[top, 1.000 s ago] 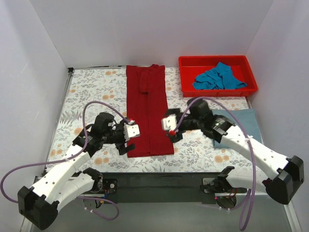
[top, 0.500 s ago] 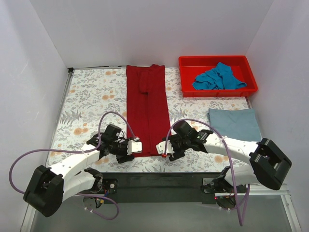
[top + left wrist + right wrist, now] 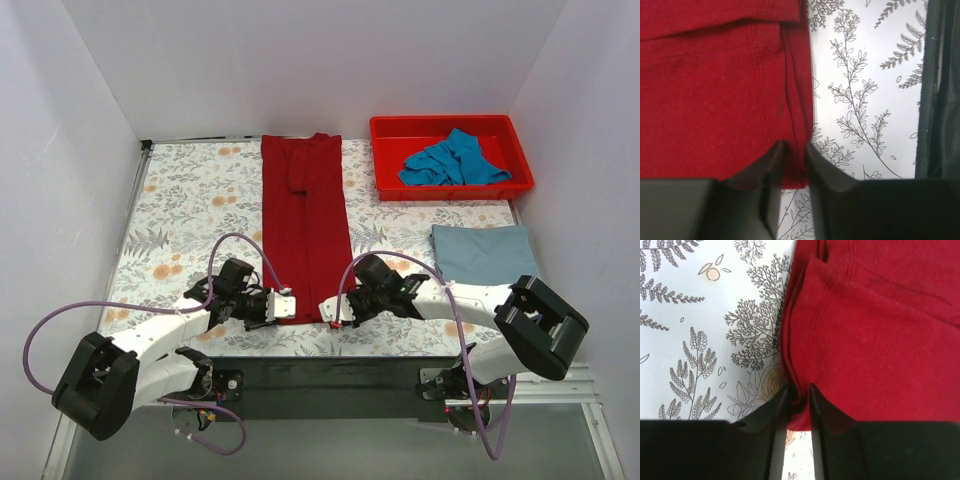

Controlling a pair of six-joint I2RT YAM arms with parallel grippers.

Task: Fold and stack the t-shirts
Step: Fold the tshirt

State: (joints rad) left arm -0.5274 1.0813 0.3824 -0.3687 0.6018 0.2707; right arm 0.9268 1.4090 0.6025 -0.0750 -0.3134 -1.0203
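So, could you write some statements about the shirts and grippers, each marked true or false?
The left gripper and the right gripper each pinch a near corner of the dark red t-shirt. True.
The teal-blue t-shirt lies crumpled in the red bin. True.
The grey-blue t-shirt is stacked on the dark red t-shirt. False: it lies folded apart, to its right.
The dark red t-shirt is spread fully open. False: it is a long folded strip.
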